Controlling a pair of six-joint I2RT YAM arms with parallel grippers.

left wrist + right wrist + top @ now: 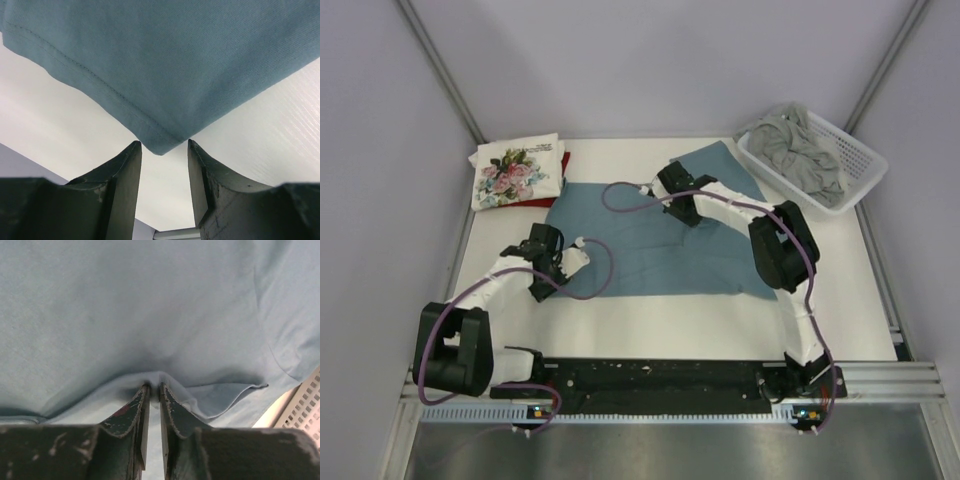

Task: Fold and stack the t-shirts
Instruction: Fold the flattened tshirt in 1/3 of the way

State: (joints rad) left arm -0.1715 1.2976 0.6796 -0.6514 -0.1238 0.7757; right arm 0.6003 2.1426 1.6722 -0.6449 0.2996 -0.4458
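– Dark fingers (125, 185) of the left gripper (164, 146) stand apart, with a clear gap between them, and they hold nothing. One hemmed corner of the blue shirt (175, 60) comes just up to the gap between the tips. Under it is the white table (260, 130).

– And the right gripper (154, 386)?

– Its fingers are almost together. A small ridge of the same blue shirt is pinched between the tips, and the cloth rises there and wrinkles around them.

– Where does this shirt lie?

– It is spread flat in the middle of the table, with one sleeve toward the far right. From above, the left gripper is at its near-left edge and the right gripper is near its far edge.

– What about the other shirts?

– The flowered shirt (515, 175) is folded at the far left corner of the table. It lies on the red shirt (564, 162), of which only an edge shows. The grey shirt (800, 150) is crumpled inside the white basket (865, 165) at the far right corner, well apart from both grippers.
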